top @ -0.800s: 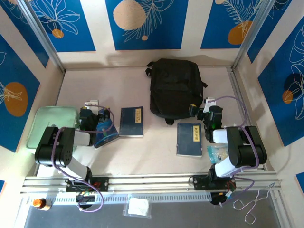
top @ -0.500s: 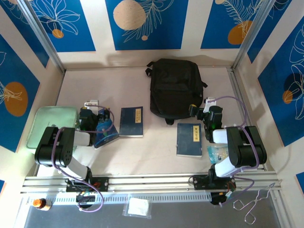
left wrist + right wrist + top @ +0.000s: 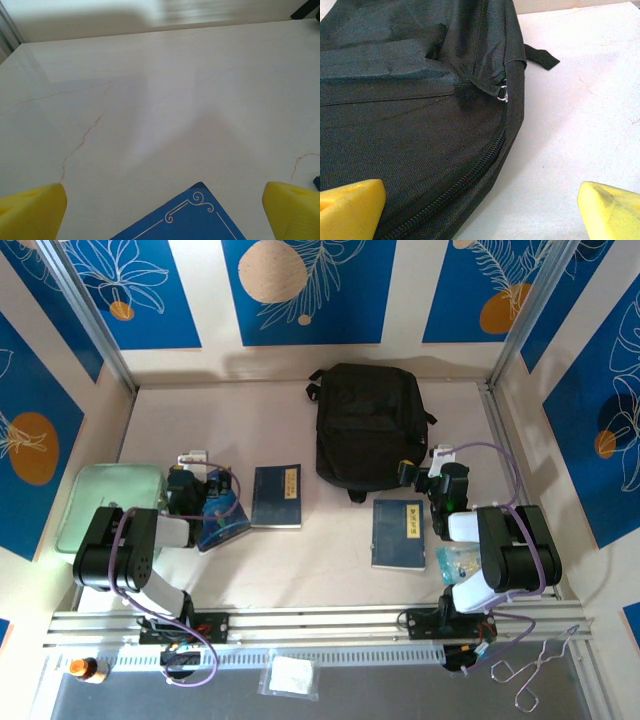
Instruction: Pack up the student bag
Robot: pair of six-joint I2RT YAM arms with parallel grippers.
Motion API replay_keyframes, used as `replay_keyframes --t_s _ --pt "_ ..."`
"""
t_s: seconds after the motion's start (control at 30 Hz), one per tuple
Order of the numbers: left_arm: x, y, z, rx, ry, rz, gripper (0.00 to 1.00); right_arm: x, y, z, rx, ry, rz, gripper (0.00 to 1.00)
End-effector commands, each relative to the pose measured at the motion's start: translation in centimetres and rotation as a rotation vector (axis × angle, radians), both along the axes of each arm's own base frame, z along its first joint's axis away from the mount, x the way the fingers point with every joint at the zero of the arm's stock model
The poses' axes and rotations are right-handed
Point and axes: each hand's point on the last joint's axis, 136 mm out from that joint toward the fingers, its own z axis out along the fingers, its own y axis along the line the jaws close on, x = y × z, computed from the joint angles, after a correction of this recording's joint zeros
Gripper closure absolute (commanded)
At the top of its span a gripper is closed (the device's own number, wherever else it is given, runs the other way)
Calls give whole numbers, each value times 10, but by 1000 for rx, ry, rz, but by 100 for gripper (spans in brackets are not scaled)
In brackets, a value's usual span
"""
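Note:
The student bag (image 3: 368, 425) lies flat at the back middle of the table, a large black backpack with its zip shut. My right gripper (image 3: 427, 474) hovers open just off its near right corner. In the right wrist view the bag (image 3: 410, 125) takes up the left side between the spread yellow fingertips (image 3: 350, 206), with nothing held by the right gripper (image 3: 480, 207). My left gripper (image 3: 200, 478) stands open at the left over a blue book (image 3: 224, 520). That book's corner (image 3: 192, 220) shows under the empty left gripper (image 3: 162, 212).
Two dark blue books lie on the table, one left of middle (image 3: 277, 496) and one near my right arm (image 3: 400, 533). A pale green tray (image 3: 108, 502) sits at the left edge. A clear packet (image 3: 460, 562) lies by the right arm's base.

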Motion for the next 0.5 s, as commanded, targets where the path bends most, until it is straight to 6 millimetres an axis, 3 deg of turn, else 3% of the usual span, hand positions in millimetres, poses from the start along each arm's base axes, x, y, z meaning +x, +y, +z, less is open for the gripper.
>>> replay_keyframes --t_s 0.0,0.47 --pt "0 -1 1 16 -10 -3 0 8 0 8 0 -23 10 1" --pt "0 -1 3 15 -16 -4 0 6 1 9 0 -29 12 1"
